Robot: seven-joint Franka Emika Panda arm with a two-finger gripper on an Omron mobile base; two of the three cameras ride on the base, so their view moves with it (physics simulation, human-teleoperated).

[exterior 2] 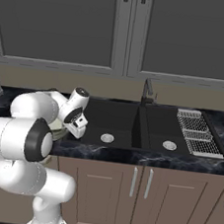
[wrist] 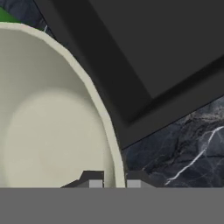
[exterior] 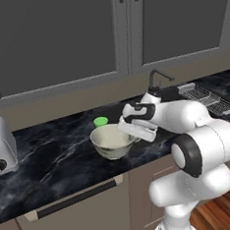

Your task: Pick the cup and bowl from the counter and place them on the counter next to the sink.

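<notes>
The cream-white bowl [exterior: 111,142] is on or just above the black counter [exterior: 57,161], left of the sink [exterior 2: 117,124]. My gripper [exterior: 134,134] is shut on the bowl's right rim. In the hand view the gripper [wrist: 114,183] has one fingertip inside the bowl [wrist: 48,127] and one outside its wall. The small green cup [exterior: 101,121] stands just behind the bowl, and a sliver of the cup [wrist: 6,16] shows past the rim. I cannot tell whether the bowl touches the counter.
A silver toaster [exterior: 1,144] stands at the counter's far left. A dark faucet [exterior: 158,76] rises behind the sink, and a wire rack [exterior 2: 197,132] lies on its right side. Veined counter [wrist: 183,148] borders the sink's near corner.
</notes>
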